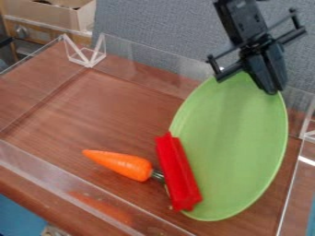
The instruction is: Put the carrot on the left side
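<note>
The small orange carrot [117, 164] lies on the wooden floor of a clear-walled tray, near its front, stem end towards a red block [176, 171]. That block rests against the left edge of a large green plate [240, 147], which stands tilted. My gripper [271, 85] is shut on the plate's upper far rim, well above and to the right of the carrot. Nothing grips the carrot.
Clear acrylic walls [25, 161] ring the wooden surface. A small clear triangular stand [84, 51] sits at the back left, with a cardboard box [55, 11] behind it. Bare wood [87, 106] stretches left of the carrot.
</note>
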You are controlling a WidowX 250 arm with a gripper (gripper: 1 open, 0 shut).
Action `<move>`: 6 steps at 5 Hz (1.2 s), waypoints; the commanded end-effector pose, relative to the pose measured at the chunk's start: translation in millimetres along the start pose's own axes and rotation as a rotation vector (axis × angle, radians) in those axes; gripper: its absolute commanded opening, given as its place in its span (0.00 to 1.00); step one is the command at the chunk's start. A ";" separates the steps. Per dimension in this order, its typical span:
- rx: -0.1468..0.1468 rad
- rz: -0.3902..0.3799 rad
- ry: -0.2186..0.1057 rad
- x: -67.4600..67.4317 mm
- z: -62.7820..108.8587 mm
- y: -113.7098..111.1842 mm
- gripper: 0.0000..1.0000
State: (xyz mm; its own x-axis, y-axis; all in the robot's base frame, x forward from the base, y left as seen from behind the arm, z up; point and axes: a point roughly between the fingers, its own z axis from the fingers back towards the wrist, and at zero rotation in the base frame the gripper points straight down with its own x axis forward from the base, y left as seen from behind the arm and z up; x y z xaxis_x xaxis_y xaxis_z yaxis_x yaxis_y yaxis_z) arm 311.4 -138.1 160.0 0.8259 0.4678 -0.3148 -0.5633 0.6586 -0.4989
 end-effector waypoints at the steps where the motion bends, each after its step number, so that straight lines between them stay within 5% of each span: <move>1: -0.013 -0.038 -0.008 -11.3 -2.5 -8.2 0.00; 3: -0.044 0.044 -0.070 -4.1 13.0 29.5 0.00; 4: -0.045 0.057 -0.074 2.6 16.0 34.4 0.00; 6: -0.017 0.076 -0.083 -21.6 16.9 69.2 0.00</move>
State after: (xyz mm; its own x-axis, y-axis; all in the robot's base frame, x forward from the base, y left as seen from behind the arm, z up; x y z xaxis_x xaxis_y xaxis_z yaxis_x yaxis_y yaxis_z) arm 259.5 -96.4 152.4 0.7826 0.5612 -0.2695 -0.6093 0.6015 -0.5166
